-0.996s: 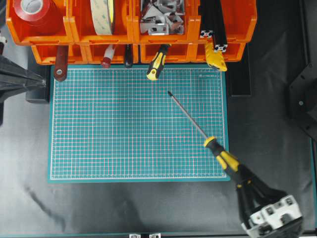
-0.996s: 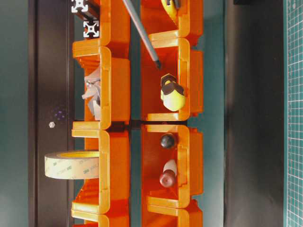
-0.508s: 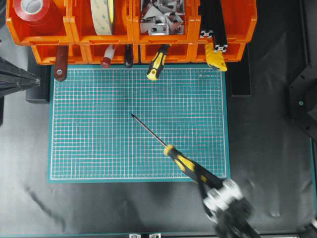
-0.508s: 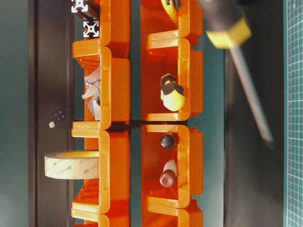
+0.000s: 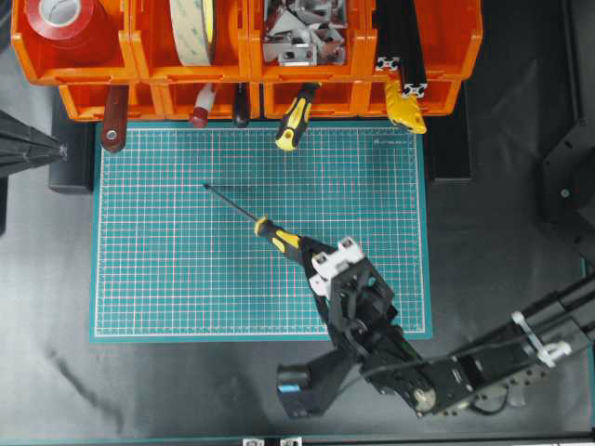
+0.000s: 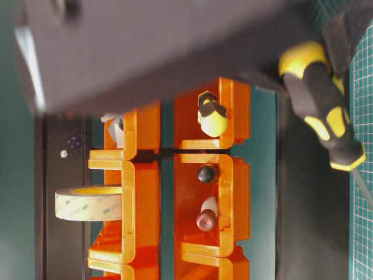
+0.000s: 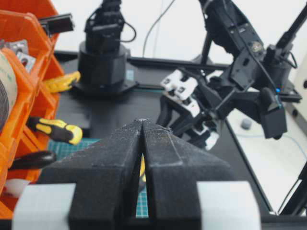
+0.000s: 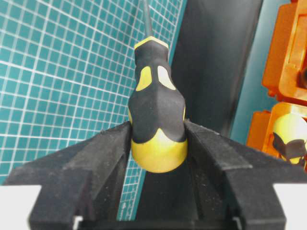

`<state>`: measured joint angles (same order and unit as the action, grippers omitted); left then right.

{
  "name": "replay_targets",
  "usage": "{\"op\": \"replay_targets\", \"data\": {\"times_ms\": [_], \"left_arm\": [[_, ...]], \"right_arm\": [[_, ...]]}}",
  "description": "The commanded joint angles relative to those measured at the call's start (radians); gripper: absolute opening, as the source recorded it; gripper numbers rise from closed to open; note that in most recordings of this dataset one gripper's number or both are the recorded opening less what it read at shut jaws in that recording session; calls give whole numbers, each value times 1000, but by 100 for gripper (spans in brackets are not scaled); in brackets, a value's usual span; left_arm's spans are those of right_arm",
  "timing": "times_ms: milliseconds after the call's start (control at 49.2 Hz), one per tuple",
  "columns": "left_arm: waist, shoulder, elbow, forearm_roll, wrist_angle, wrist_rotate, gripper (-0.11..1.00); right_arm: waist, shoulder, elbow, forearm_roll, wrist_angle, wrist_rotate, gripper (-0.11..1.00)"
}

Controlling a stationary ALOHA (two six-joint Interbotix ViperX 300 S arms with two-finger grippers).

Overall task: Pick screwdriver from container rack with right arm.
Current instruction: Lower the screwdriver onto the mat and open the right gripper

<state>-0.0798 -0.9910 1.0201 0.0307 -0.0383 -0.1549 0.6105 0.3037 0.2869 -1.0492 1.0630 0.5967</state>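
Note:
The screwdriver has a thin dark shaft and a yellow-and-black handle. It is held over the middle of the green mat, with its tip pointing to the upper left. My right gripper is shut on the butt of the handle; the wrist view shows both black fingers pressed against the screwdriver. In the table-level view the handle shows at the upper right under the dark arm. The orange container rack runs along the far edge. At the left edge my left gripper is shut, with nothing between its fingers.
From the rack's lower bins stick out a second yellow-and-black tool, a dark red-handled tool and a yellow tool. The upper bins hold red tape, a tape roll and metal brackets.
My right arm has swung left from the mat's lower right corner to its middle, carrying the screwdriver with it. The left gripper has drawn back a little to the left.

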Motion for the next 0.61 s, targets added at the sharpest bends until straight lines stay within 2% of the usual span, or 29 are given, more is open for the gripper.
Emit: {"op": "replay_targets", "data": {"times_ms": [0, 142, 590], "left_arm": [[-2, 5, -31, 5, -3, 2, 0], [-2, 5, -29, 5, -3, 3, 0], [0, 5, -25, 5, -3, 6, 0]], "right_arm": [[-6, -38, -6, -6, -11, 3, 36], [-5, -31, -2, 6, -21, -3, 36], [-5, -35, 20, 121, -123, -2, 36]]}}
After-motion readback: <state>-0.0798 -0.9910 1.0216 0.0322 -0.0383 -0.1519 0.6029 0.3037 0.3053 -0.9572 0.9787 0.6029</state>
